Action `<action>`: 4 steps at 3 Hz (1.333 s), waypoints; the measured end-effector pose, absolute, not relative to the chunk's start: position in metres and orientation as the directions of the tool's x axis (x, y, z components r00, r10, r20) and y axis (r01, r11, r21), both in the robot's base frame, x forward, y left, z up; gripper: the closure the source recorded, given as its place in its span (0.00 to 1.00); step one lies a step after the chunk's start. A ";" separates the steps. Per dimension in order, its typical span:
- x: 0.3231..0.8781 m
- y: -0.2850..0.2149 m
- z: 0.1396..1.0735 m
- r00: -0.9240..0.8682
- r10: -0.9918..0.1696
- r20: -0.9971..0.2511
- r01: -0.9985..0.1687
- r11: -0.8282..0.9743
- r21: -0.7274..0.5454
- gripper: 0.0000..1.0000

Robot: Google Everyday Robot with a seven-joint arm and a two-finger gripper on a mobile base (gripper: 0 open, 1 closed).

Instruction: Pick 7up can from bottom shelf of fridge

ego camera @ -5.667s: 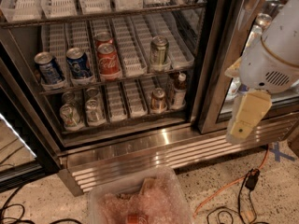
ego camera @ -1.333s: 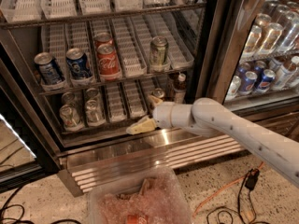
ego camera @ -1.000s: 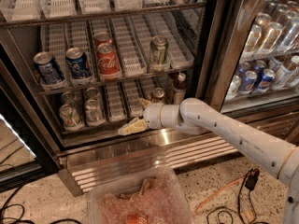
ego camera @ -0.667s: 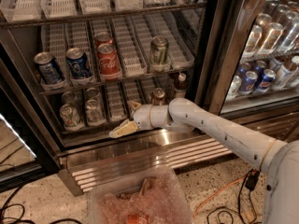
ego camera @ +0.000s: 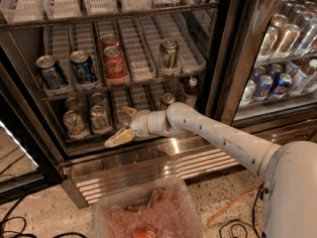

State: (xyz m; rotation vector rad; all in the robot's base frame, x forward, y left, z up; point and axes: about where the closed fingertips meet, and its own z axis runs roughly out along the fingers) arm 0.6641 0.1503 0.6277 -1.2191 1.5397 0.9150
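Note:
The fridge [ego camera: 229, 58] stands open in the camera view. Its bottom shelf [ego camera: 148, 147] holds several pale green-and-silver 7up cans at the left; the two front ones are one can [ego camera: 73, 123] and another [ego camera: 99, 117]. My gripper [ego camera: 124, 125] reaches in from the right, low over the shelf's steel front lip, just right of the front 7up cans and apart from them. Its cream fingers [ego camera: 118, 138] are spread and hold nothing. An amber-brown can [ego camera: 167, 100] stands behind my arm.
The middle shelf carries blue cans [ego camera: 83, 66], red Coca-Cola cans [ego camera: 114, 62] and a green-gold can [ego camera: 169, 52]. A brown bottle [ego camera: 190, 88] stands at the bottom shelf's right. A clear plastic bin [ego camera: 148, 214] sits on the floor in front. A second cooler [ego camera: 285, 58] is at the right; cables lie on the floor.
My arm swung from outside the fridge at the right into the bottom shelf. It has since slid left along the front lip toward the 7up cans.

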 end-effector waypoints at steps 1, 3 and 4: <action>0.663 0.167 0.625 -0.054 -0.262 -0.964 -0.981 0.195 0.002 0.00; 0.666 0.190 0.616 -0.064 -0.259 -0.964 -0.990 0.140 0.028 0.00; 0.678 0.212 0.610 -0.049 -0.236 -0.970 -0.995 0.095 0.027 0.00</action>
